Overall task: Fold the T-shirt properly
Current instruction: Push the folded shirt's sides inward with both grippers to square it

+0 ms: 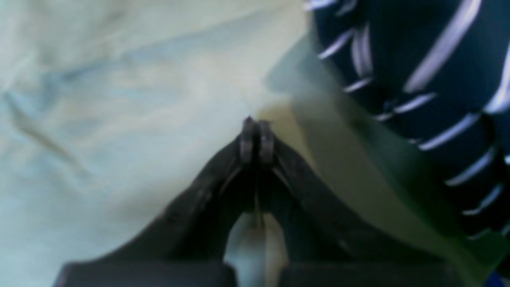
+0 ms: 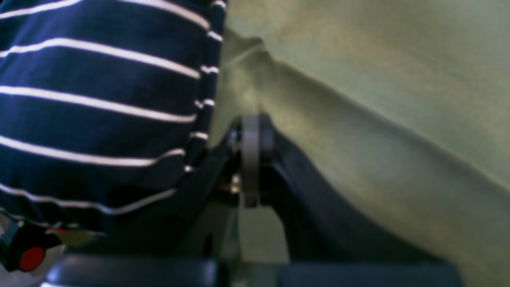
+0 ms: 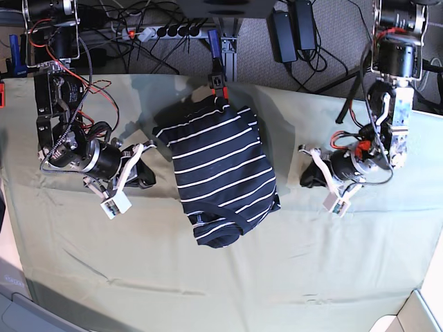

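The soft navy-blue T-shirt with thin white stripes [image 3: 221, 173] lies folded into a rough rectangle at the middle of the counter, on the plain pale green table cloth [image 3: 228, 290], its collar end toward the near edge and a sleeve bunched at its far left corner. The left tool [image 3: 307, 176] hovers over the cloth to the right of the shirt, apart from it, its fingers [image 1: 255, 139] pressed together on nothing. The right tool [image 3: 147, 166] hovers just beside the shirt's left edge, its pads [image 2: 251, 159] also closed and empty, the striped fabric close alongside in its wrist view
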